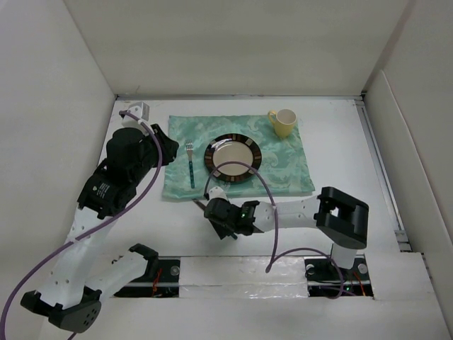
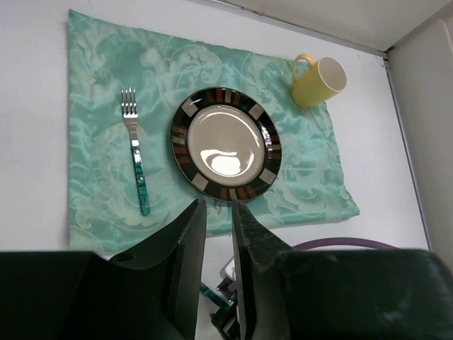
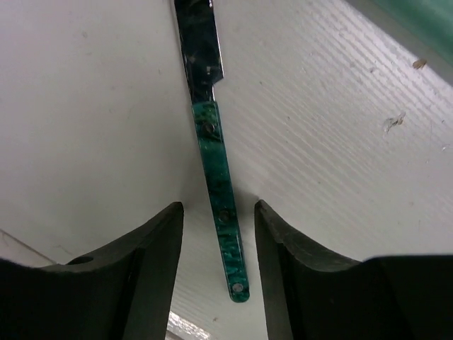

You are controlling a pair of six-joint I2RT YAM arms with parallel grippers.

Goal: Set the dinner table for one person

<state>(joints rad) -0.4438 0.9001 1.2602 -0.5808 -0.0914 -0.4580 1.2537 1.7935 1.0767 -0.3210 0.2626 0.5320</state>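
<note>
On the white dinner table (image 1: 340, 142) lies a mint-green placemat (image 1: 283, 163) with a fork (image 1: 190, 163), a dark-rimmed plate (image 1: 209, 157) and a yellow mug (image 1: 283, 122) on it. A green-handled knife (image 3: 212, 163) lies flat on the bare table in front of the placemat. My right gripper (image 1: 218, 212) hangs low over it, open, fingers (image 3: 159, 234) on either side of the handle without touching it. My left gripper (image 2: 219, 205) is raised at the left, its jaws a narrow gap apart with nothing between them. From there I see the fork (image 2: 134, 149), plate (image 2: 180, 138) and mug (image 2: 320, 80).
White upright panels (image 1: 56, 85) close the table on three sides. The right arm's purple cable (image 1: 262, 184) loops over the placemat's near edge. Both arm bases sit in a strip (image 1: 233, 273) along the near edge.
</note>
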